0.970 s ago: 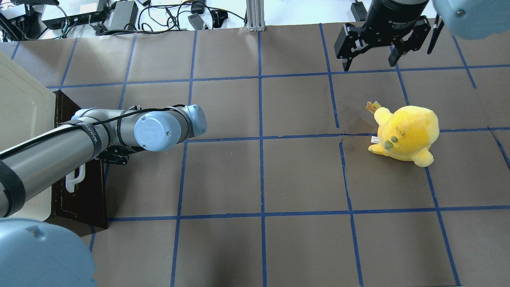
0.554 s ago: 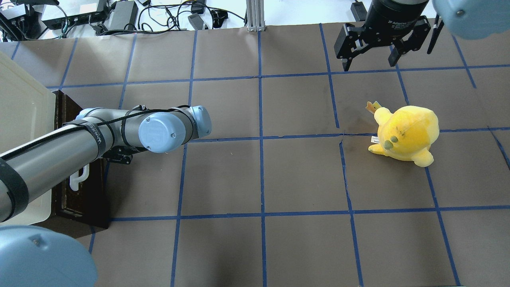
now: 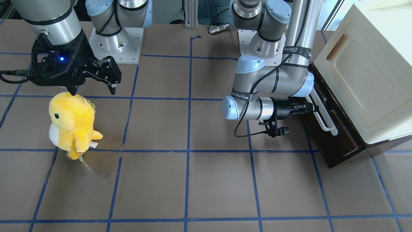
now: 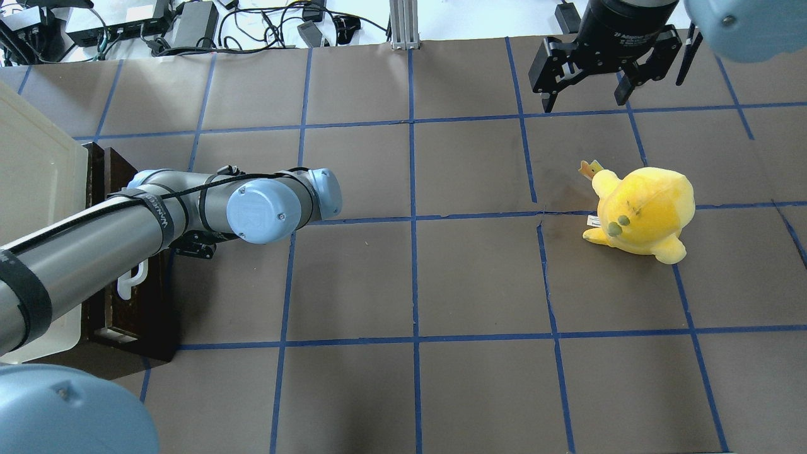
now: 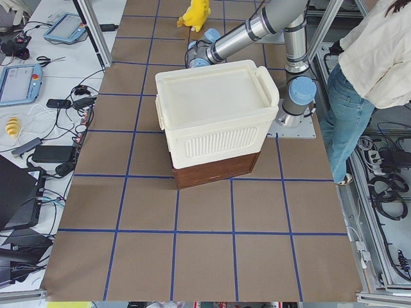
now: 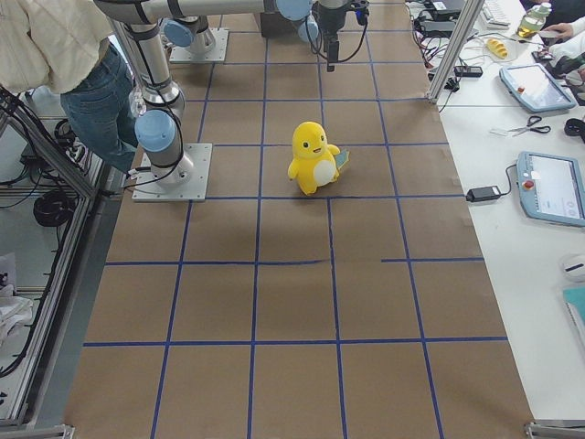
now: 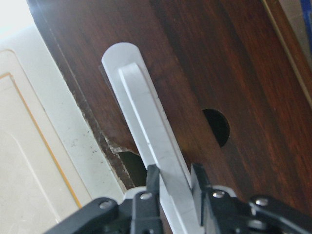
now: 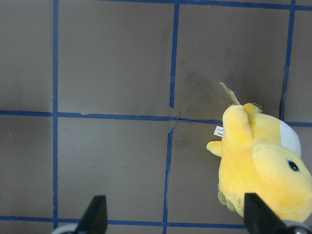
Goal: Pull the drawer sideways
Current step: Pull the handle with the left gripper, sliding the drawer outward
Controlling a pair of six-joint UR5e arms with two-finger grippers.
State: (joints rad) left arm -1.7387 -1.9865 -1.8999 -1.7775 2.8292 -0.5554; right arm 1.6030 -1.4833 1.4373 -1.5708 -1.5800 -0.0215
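Front-facing: the left end effector (image 3: pixel 309 107) reaches sideways to the white handle (image 3: pixel 323 116) of the brown drawer (image 3: pixel 336 137). The drawer sits at the bottom of the cream cabinet (image 3: pixel 363 74), at the worktop's (image 3: pixel 209 180) end on the robot's left. The right end effector (image 3: pixel 93 88) hangs wide, holding nothing, just above and behind an upright yellow plush (image 3: pixel 72 124). Overhead: the drawer front stands slightly out from the cabinet, with a sliver of pale tray showing at its near end. The left arm covers most of the handle and the end effector on it, and the right end effector is well apart, at the far right. Left side: the cabinet hides the drawer front, and only a brown base shows under it. Right side: the plush stands mid-worktop, and the left arm's grip cannot be judged there. Left wrist: the 2 fingers (image 7: pixel 152 181) are narrowly closed on the handle, 1 on each side, before the dark front. Right wrist: the 2 fingertips spread wide over the worktop, with the plush near 1 of them.
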